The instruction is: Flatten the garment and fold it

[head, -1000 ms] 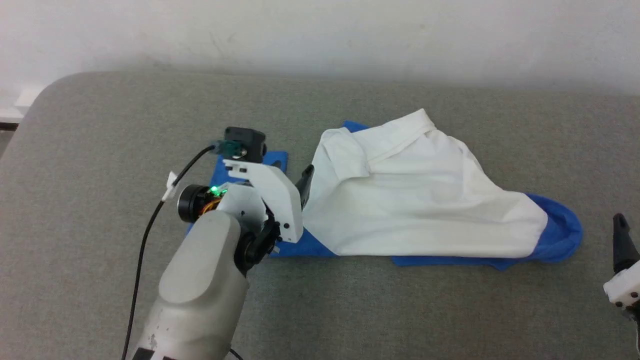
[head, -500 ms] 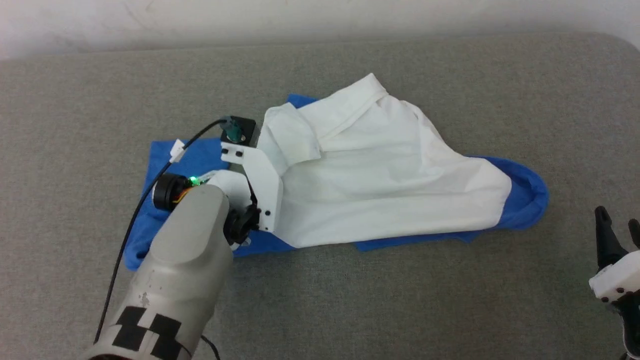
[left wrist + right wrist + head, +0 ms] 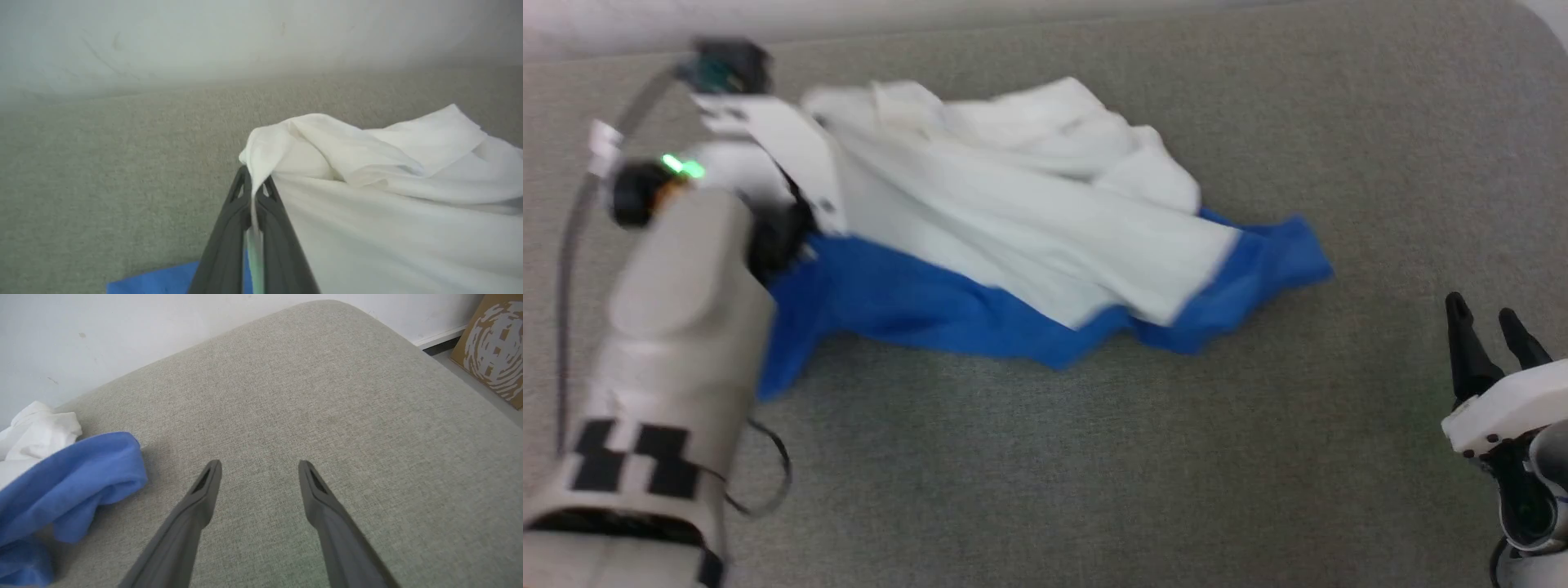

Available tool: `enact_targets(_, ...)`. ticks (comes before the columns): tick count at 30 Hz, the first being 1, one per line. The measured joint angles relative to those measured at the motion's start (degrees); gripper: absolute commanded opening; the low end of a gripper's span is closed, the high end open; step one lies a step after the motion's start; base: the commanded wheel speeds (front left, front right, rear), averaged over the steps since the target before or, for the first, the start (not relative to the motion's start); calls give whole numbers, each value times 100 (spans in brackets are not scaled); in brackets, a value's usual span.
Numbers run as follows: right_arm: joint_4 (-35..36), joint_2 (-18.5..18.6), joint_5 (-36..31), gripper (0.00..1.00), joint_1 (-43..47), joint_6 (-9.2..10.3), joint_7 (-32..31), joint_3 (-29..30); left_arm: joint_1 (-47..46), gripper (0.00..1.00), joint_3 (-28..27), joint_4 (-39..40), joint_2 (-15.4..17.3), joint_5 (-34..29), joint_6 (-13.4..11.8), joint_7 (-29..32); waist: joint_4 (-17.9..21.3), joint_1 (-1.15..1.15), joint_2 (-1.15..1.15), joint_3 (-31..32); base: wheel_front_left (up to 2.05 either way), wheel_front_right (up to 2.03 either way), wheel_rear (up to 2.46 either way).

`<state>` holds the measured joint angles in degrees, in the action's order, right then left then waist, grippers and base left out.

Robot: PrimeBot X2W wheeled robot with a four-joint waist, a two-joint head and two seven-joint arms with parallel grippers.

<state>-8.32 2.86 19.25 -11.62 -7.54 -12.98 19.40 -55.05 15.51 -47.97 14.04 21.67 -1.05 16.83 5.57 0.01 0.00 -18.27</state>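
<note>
Left wrist view: left hand [image 3: 253,181] pinches the white garment [image 3: 388,228] edge

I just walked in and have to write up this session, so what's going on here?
A two-armed robot is working on a white and blue garment lying on a grey padded surface. Its left gripper is shut on a fold of the white cloth at the garment's left end. The right gripper is open over bare surface to the garment's right, touching nothing. The garment is bunched and wrinkled, not yet flat or folded.
</note>
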Motion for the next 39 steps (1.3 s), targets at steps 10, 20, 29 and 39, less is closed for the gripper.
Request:
enact_targets(10, -54, 4, 47, 100, 5, 0, 93, -153, -482, 100, -165, -311, 137, 69, -59, -504, 263, 0, 0, -292, 0, 0, 0)
enact_targets(20, 53, 5, -14, 100, 104, 0, 53, -391, -143, 100, -532, 303, 66, 459, 302, -2125, -31, -1, 0, -17, 0, 0, 0)
enact_targets(29, 167, 4, -62, 100, 513, 0, -145, -757, 2182, 100, -1036, 1808, -87, 710, -13, -3106, -495, -2, 0, 613, 0, 0, 0)
enact_targets(39, 165, 8, -114, 100, 823, 0, -471, -1445, 4481, 100, -1182, 3028, -664, 1057, -417, -3137, -932, -3, 0, 1176, 0, 0, 0)
